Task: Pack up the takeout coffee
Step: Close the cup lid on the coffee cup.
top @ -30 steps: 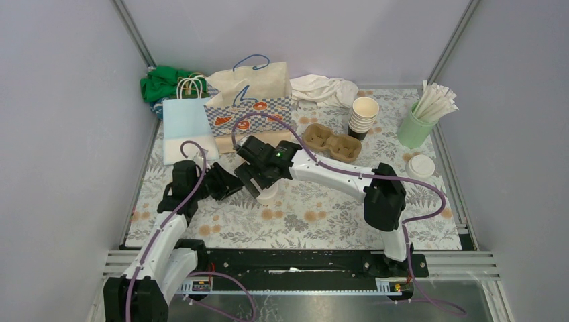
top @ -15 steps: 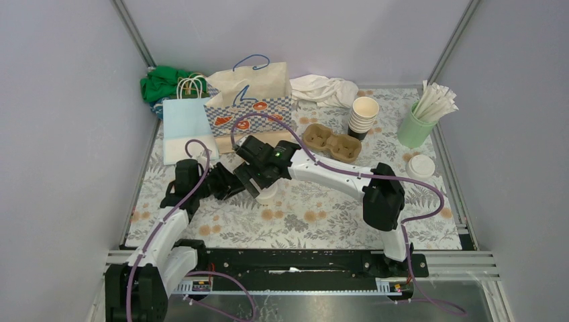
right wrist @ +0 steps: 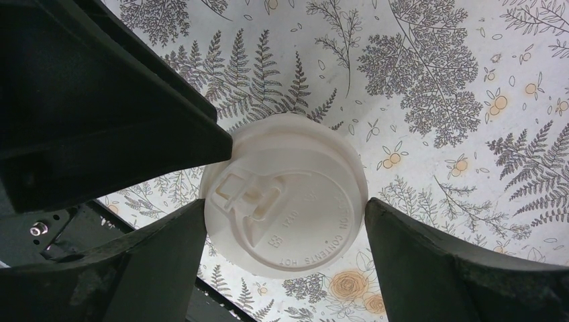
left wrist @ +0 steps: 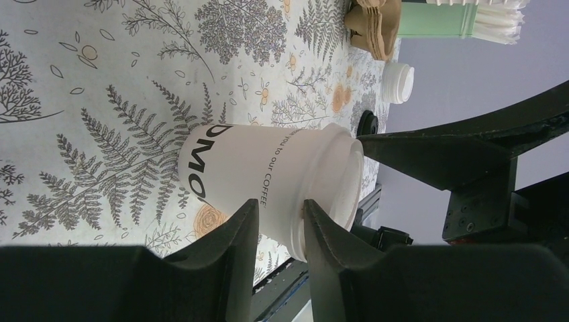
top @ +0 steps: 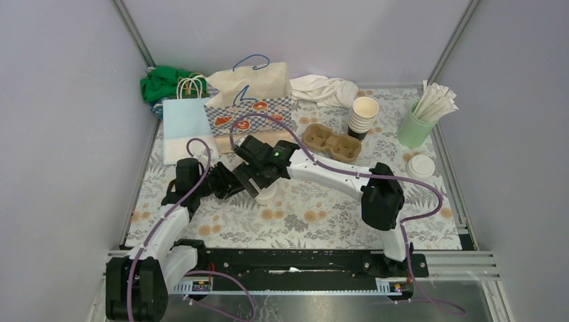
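Note:
One takeout coffee cup [top: 267, 195] stands upright on the flowered table mat, left of centre. It is cream with dark lettering [left wrist: 268, 174] and carries a white plastic lid [right wrist: 288, 194]. My right gripper [right wrist: 284, 203] reaches down from above, and both of its fingers touch opposite edges of the lid. In the top view the right gripper [top: 258, 180] hides most of the cup. My left gripper [top: 233, 184] comes in level from the left. It [left wrist: 280, 204] is partly open, with its tips against the cup's side just under the lid rim and part of the cup between them.
At the back stand a checkered paper bag [top: 251, 100] and a pale blue bag [top: 186, 124]. A cardboard cup carrier [top: 331, 143], a stack of paper cups [top: 363, 115], a mint tumbler of straws [top: 419, 121] and loose white lids [top: 421, 166] lie to the right.
My left arm has edged forward, bringing its gripper slightly closer to the cup. The right gripper and the cup have stayed in place.

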`<state>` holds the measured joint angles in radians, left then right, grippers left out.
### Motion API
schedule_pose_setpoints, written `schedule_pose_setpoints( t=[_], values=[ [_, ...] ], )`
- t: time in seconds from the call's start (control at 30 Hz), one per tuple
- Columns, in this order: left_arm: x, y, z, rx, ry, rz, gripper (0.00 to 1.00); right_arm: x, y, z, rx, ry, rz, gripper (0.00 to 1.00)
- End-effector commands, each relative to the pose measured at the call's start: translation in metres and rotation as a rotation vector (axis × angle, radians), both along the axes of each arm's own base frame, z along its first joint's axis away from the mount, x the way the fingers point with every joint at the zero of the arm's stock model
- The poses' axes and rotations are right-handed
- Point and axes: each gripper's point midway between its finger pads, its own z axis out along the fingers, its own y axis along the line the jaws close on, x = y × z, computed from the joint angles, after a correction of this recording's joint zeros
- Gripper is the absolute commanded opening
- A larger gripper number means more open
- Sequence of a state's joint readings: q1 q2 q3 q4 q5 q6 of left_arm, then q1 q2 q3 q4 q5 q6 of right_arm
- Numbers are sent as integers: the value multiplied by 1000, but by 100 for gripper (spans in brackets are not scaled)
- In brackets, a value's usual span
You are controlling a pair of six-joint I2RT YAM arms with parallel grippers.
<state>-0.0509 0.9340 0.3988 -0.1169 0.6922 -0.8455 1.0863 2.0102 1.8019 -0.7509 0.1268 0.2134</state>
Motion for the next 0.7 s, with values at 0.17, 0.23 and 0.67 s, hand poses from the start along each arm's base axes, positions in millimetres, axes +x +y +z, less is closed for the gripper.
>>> schedule_pose_setpoints(
  t=[0.17, 0.23, 0.67],
  values=[
    [6, 5, -10, 32, 12, 17, 30, -15, -3, -26, -71, 62, 58, 92],
    [5, 4, -12, 37, 20, 17, 29, -16, -3, -30, -77, 70, 61, 92],
    [11, 7, -1, 69, -3, 14, 30, -14, 6, 6, 38, 27, 64, 100]
  ],
)
